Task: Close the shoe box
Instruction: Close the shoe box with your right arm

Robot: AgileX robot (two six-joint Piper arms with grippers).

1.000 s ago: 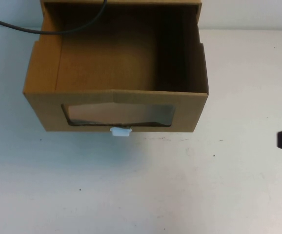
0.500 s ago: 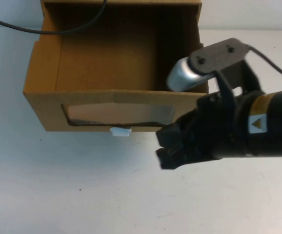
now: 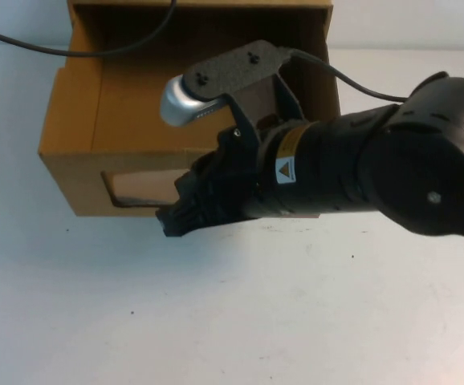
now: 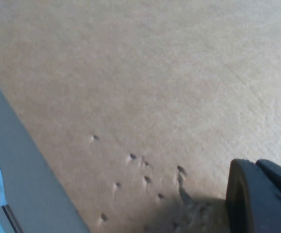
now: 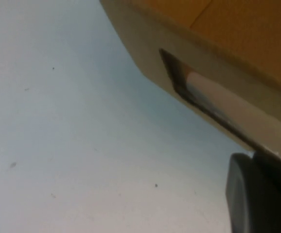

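Note:
The shoe box (image 3: 75, 128) is a brown cardboard drawer box at the back of the table, and its drawer stands pulled out toward me with the inside showing. Its front window (image 3: 132, 191) shows only at the left end. My right gripper (image 3: 176, 222) reaches in from the right, low against the front panel, and hides the white pull tab. The right wrist view shows the box's front (image 5: 145, 43) and window (image 5: 213, 94) close above the right gripper (image 5: 262, 194). My left gripper (image 4: 262, 199) shows only in its wrist view, over a beige surface, out of the high view.
A black cable (image 3: 71, 50) runs over the box's back left corner. The right arm's bulky black body (image 3: 376, 172) covers the box's right front. The white tabletop (image 3: 216, 321) lies in front of the box.
My right arm has swung in from the right edge leftward across the box front. Its gripper now covers the white tab. The box has not moved.

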